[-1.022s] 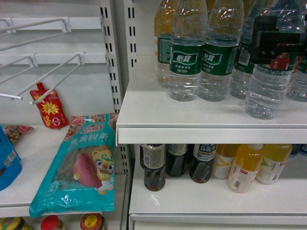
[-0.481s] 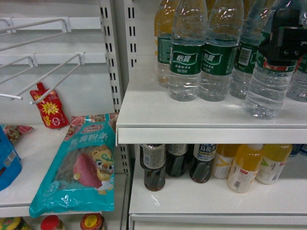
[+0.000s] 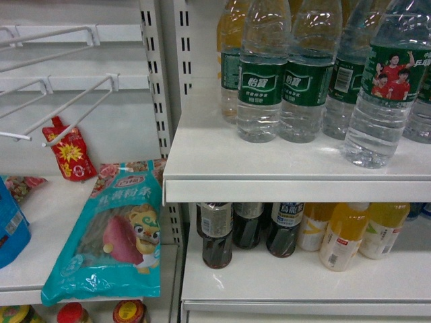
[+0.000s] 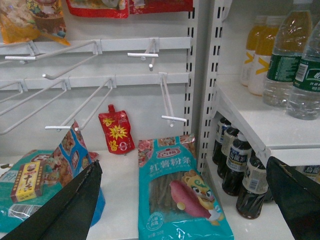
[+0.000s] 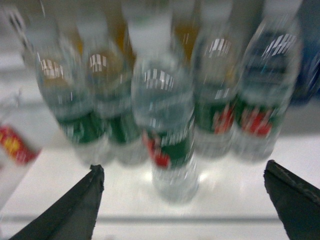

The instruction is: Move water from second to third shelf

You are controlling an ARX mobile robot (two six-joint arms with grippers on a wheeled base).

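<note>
Upper shelf [image 3: 202,158]: water bottle [image 3: 384,87] upright at front right, ungripped.

Its green label shows players in red; two green-labelled clear bottles [image 3: 261,74] stand left. Below: three dark bottles [image 3: 217,235], three orange-juice bottles [image 3: 345,235]. Right gripper [image 5: 185,200] jaws apart, facing the water; left gripper [image 4: 185,200] jaws apart over a teal packet [image 4: 180,192].

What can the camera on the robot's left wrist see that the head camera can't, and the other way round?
Only the left wrist view shows the open left gripper, dark jaws at the bottom corners, hanging snack packets at the top, and a yellow box at lower left.

Only the head view shows the water bottle with red-shirted players on its label, and jar lids on the bottom shelf.

Both show the teal noodle bag, the red pouch, white hooks and dark bottles.
</note>
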